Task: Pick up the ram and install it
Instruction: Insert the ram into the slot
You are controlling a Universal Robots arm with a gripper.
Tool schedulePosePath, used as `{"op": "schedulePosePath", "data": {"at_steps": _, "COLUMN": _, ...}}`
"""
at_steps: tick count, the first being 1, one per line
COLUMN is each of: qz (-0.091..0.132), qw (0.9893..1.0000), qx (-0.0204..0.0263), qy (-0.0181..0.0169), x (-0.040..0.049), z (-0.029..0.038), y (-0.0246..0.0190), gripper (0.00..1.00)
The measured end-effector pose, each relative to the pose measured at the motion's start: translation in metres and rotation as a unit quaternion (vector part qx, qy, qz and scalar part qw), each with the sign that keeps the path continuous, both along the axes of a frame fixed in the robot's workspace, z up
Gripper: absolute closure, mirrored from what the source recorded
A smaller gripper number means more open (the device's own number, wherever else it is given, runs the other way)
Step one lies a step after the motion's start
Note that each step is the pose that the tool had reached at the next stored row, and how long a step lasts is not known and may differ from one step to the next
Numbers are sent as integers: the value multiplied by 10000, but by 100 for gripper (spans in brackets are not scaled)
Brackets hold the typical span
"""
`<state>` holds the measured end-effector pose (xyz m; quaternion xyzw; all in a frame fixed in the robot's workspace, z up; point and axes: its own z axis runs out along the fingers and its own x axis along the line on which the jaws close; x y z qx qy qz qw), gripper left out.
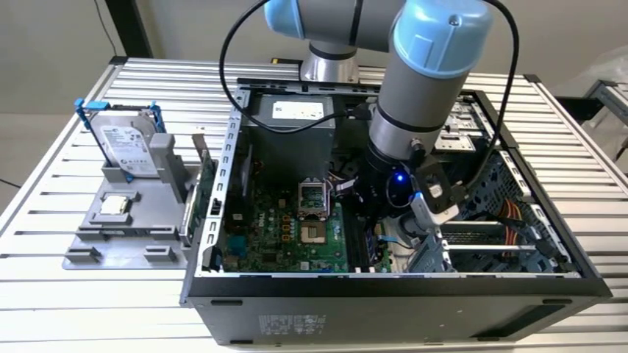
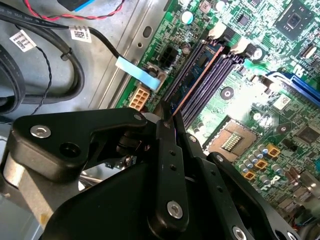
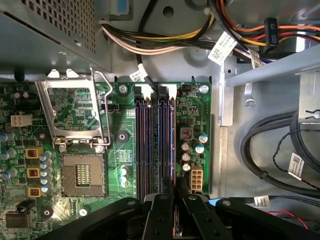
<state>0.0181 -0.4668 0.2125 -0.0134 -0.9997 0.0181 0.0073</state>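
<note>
- In the exterior view, the gripper (image 1: 378, 213) is down inside the open computer case (image 1: 549, 283), right of centre in the frame, over the motherboard (image 1: 279, 235).
- In both wrist views the jaws sit close together, clamped on the ram (image 2: 192, 85), which shows edge-on as a thin strip running from the fingertips up toward the upper right of the second wrist view.
- The ram lies along the memory slots (image 3: 155, 145), low in or just over one; I cannot tell whether it is fully seated.
- Risk: if the stick sits slightly off the slot line, pushing down could jam or bend it against the slot wall.
- Risk: the white end latches (image 3: 142, 91) at the far end could stay unlocked, leaving the ram loose.
- The grey tray (image 1: 118, 235) at the left of the exterior view holds the hard drive (image 1: 128, 147) and processor chip (image 1: 116, 206), well apart from the work.
</note>
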Motion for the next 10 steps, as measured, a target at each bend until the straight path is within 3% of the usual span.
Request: {"op": "schedulePosePath", "data": {"at_steps": 10, "qz": 0, "qw": 10000, "qx": 1, "qy": 0, "x": 0, "z": -4, "y": 1, "gripper": 100}}
